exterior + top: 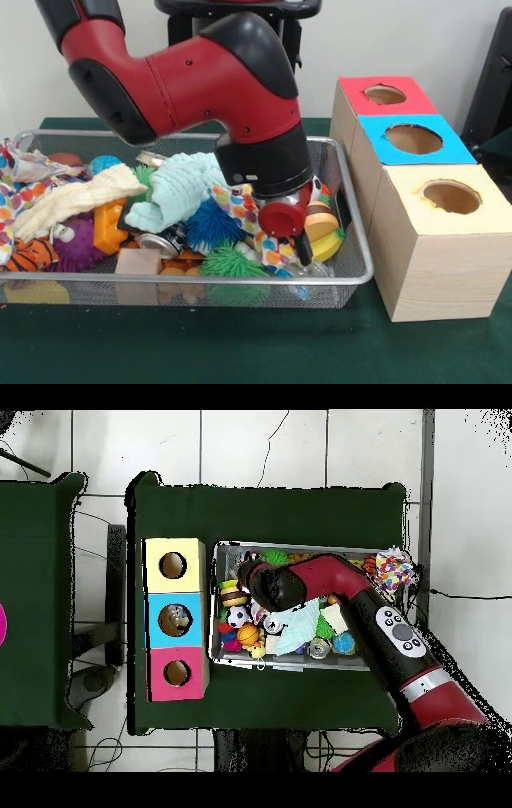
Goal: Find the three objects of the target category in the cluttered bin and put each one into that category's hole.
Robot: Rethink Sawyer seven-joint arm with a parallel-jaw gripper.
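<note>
Even, soft indoor light fills both views, with no hard shadows. In the front view, pale glare streaks the red arm [216, 76] along its upper shell, and a faint shadow lies on the table [240, 344] just under the bin [364, 276]. The toys beneath the arm look slightly soft. The overhead view is bright on the floor tiles [260, 444] beyond the table.

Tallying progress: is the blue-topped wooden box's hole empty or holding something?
Holding something: in the overhead view, pale crinkled material shows inside the blue-topped wooden box; its hole looks dark from the front.
</note>
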